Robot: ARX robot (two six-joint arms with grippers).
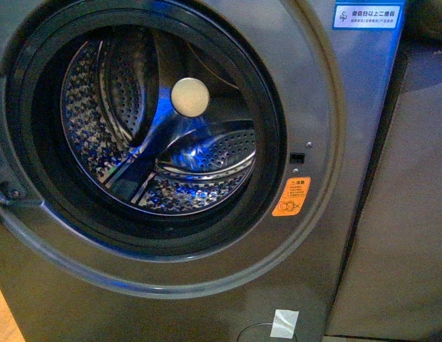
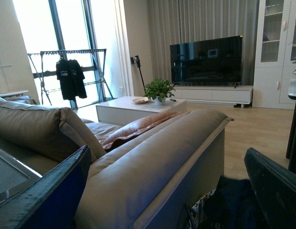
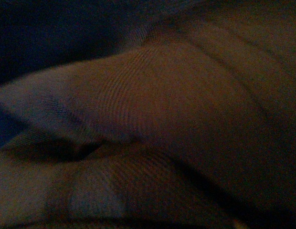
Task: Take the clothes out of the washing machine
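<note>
The washing machine [image 1: 328,107] fills the front view, dark grey, with its round black-rimmed porthole [image 1: 272,128] open. Inside, the perforated steel drum [image 1: 100,128] shows only bare metal, blue reflections and a cream disc [image 1: 189,96]; no clothes are visible in it. Neither arm appears in that view. In the left wrist view my left gripper [image 2: 168,155] is open, its dark fingers [image 2: 52,195] wide apart and empty, above a sofa back. Below it, dark cloth [image 2: 229,205] lies in a woven basket [image 2: 198,212]. The right wrist view is very dim and filled with folds of ribbed cloth [image 3: 153,105]; no fingers show.
An orange sticker [image 1: 291,197] and a white tape patch [image 1: 284,323] mark the machine's front. A grey panel [image 1: 406,214] stands to its right. The left wrist view looks over a beige sofa [image 2: 153,157] toward a white coffee table [image 2: 133,107], a TV [image 2: 207,59] and a drying rack [image 2: 67,71].
</note>
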